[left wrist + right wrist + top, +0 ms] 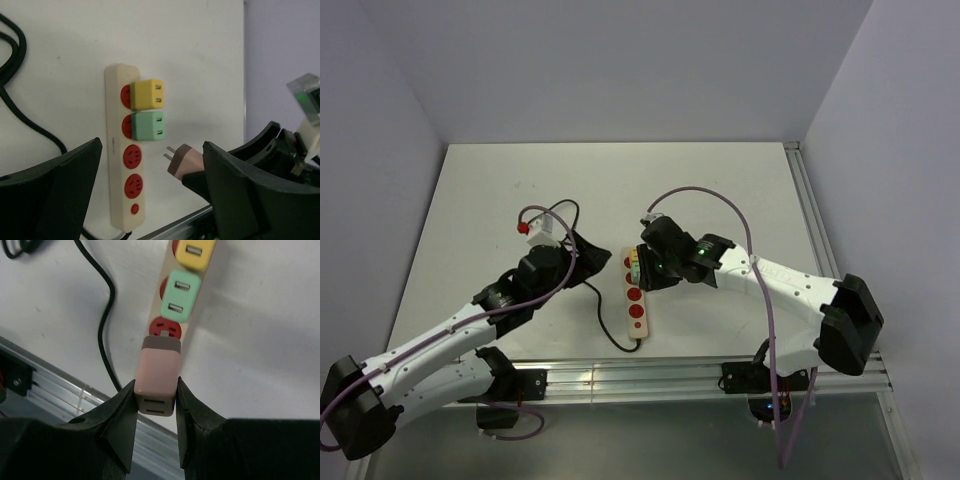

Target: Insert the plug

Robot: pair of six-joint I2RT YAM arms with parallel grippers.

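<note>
A cream power strip [636,300] with red sockets lies mid-table, a yellow adapter [146,94] and a green adapter [148,126] plugged into its two far sockets. My right gripper [156,389] is shut on a pink plug [157,377] with a brown front. The plug's prongs point at the third red socket [165,328]. In the left wrist view the plug [184,159] hangs a short gap off the strip [115,150], prongs outside the socket. My left gripper [152,145] stands wide open left of the strip, holding nothing.
The strip's black cable [102,325] loops from its near end to the left, past my left arm. An aluminium rail [670,375] runs along the table's near edge. A purple cable [720,200] arches over my right arm.
</note>
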